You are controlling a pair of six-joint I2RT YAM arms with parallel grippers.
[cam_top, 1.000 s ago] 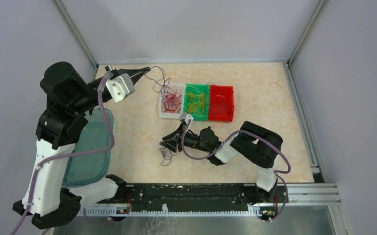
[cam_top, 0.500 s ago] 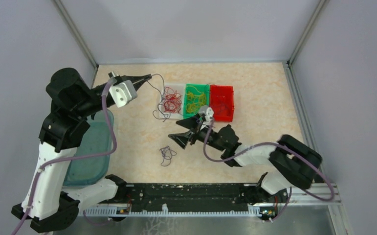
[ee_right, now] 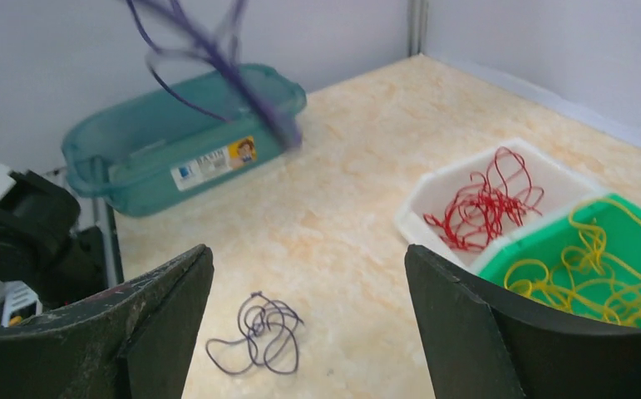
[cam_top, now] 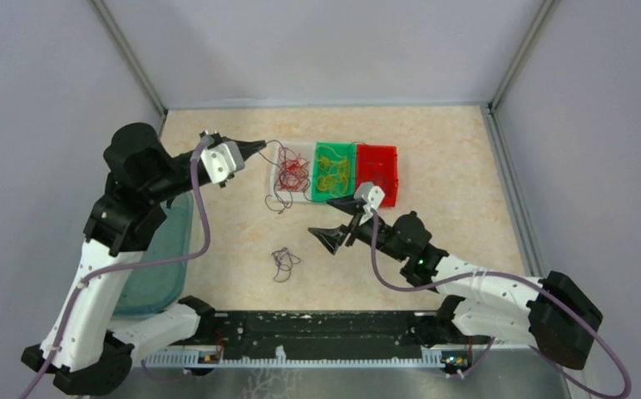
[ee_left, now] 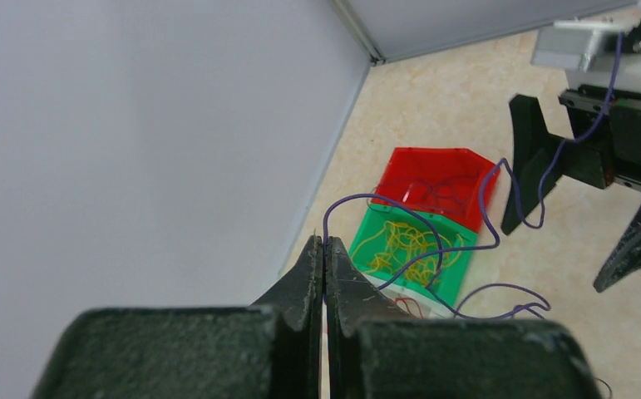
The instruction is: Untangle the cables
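The right pincer (cam_top: 337, 223) hangs with its jaws spread wide and nothing between them, well above the middle of the table (cam_top: 450, 166). At its seven o'clock, closer to the arm bases, a small purple coil (cam_top: 283, 263) lies loose on the bare surface, touching nothing else. Off at nine o'clock from that coil sits a teal tub (cam_top: 167, 249) against the left arm.

Farther back, at about eleven to one o'clock from the open pincer, three bins stand side by side. The white bin (cam_top: 277, 193) holds the red cables (cam_top: 292, 173), the green bin (cam_top: 333, 148) holds the yellow cables (cam_top: 332, 173), and the red bin (cam_top: 379, 154) seems to hold a few dark strands, though they are hard to make out.

Farthest off, at ten o'clock, the left pincer (cam_top: 260, 145) is clenched tight on one end of a long purple strand (cam_top: 273, 195). It droops in the air and runs across to the right pincer. I cannot tell whether it snags the red ones.

I'd say the sorting is mostly done: reds and yellows are parted. What looks left is the two purple pieces, the one held up and the coil on the table.
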